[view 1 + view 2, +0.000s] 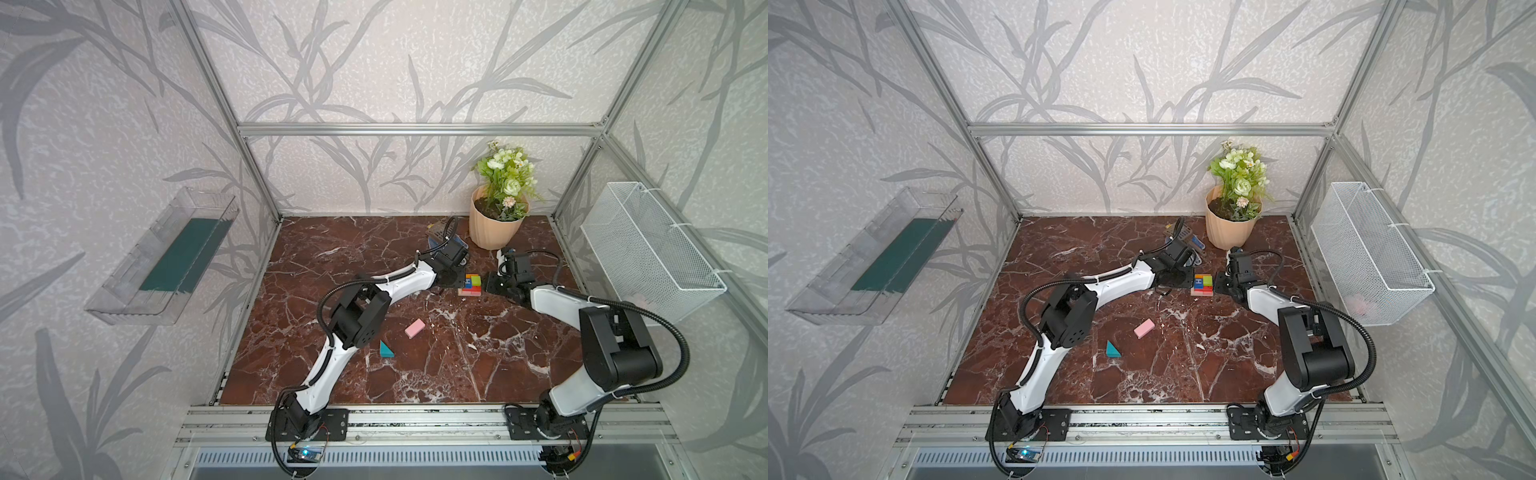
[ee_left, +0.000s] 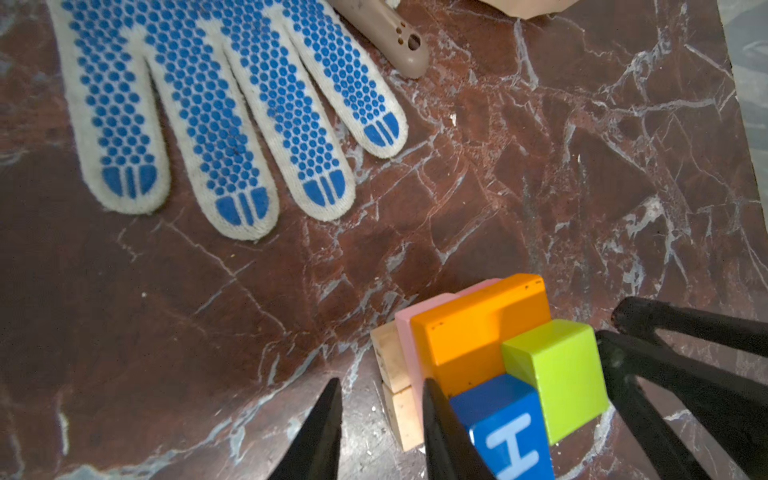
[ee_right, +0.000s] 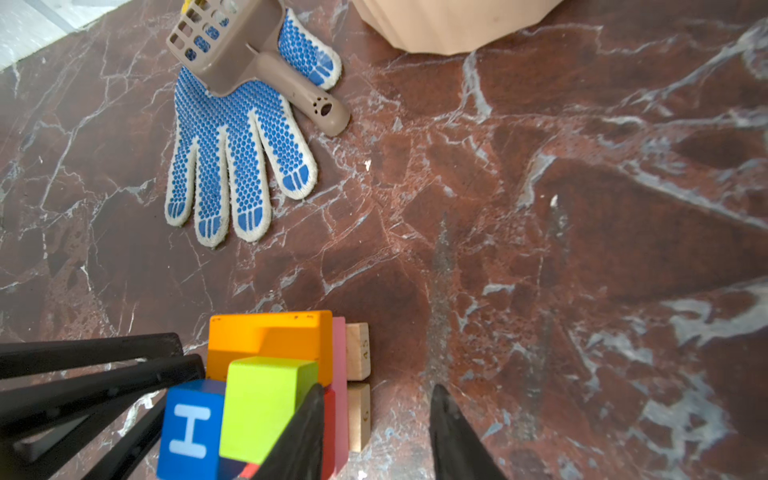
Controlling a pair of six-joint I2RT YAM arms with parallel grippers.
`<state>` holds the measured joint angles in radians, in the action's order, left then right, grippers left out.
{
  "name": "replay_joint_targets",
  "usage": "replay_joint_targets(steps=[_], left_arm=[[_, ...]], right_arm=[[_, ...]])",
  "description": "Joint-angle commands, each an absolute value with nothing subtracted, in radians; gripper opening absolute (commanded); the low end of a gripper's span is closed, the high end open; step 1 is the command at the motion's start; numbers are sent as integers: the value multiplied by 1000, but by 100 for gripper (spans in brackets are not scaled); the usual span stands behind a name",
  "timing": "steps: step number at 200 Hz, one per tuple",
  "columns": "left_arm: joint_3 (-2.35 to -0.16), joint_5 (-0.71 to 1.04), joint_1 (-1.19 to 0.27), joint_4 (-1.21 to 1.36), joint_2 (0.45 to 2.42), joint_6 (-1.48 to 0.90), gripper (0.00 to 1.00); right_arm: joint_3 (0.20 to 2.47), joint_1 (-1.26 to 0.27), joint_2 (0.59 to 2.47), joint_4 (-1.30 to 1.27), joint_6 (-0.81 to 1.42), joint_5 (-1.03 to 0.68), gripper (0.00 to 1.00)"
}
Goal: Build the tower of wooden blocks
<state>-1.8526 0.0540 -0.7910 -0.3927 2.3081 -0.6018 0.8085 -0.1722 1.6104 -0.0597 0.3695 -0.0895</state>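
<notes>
The tower (image 1: 471, 285) stands toward the rear of the bench (image 1: 457, 365), near the flowerpot (image 1: 494, 230). We see the left hand (image 2: 381, 384) and right hand (image 3: 377, 388) both spread, pinching nothing. One finger apiece flanks the blue H cube (image 2: 503, 419) and lime cube (image 2: 557, 382), apparently squaring them. The pink block (image 1: 414, 328) and teal wedge (image 1: 385, 350) lie apart, unplaced.

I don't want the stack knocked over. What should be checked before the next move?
1. Tools empty: ok; the left tool and right tool stand open, nothing clamped.
2. Stack upright: ok; the tower stands with the blue "H" cube and lime cube on top.
3. Tools clear of it: not ok; both crowd its sides, and whether they touch it cannot be told.
4. Loose pieces free: ok; the pink block and teal wedge lie apart on the table.
5. Clutter: ok; the glove and scoop lie apart from the tower.
</notes>
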Motion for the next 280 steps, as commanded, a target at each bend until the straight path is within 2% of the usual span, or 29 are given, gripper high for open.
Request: replay_joint_targets(steps=[1, 63, 132, 196, 280], left_arm=[[-1882, 17, -788, -432, 2312, -587, 36], [-1735, -18, -799, -402, 2168, -592, 38], [-1560, 33, -827, -315, 2064, -639, 39], [-1565, 29, -830, -310, 2068, -637, 39], [-1586, 26, -829, -314, 2084, -632, 39]], right_arm=[[793, -176, 1578, -83, 377, -52, 44], [872, -132, 1655, -145, 399, -60, 43], [1010, -133, 1793, -93, 361, -158, 39], [1057, -161, 1828, -43, 324, -181, 35], [1012, -191, 1788, -69, 295, -163, 31]])
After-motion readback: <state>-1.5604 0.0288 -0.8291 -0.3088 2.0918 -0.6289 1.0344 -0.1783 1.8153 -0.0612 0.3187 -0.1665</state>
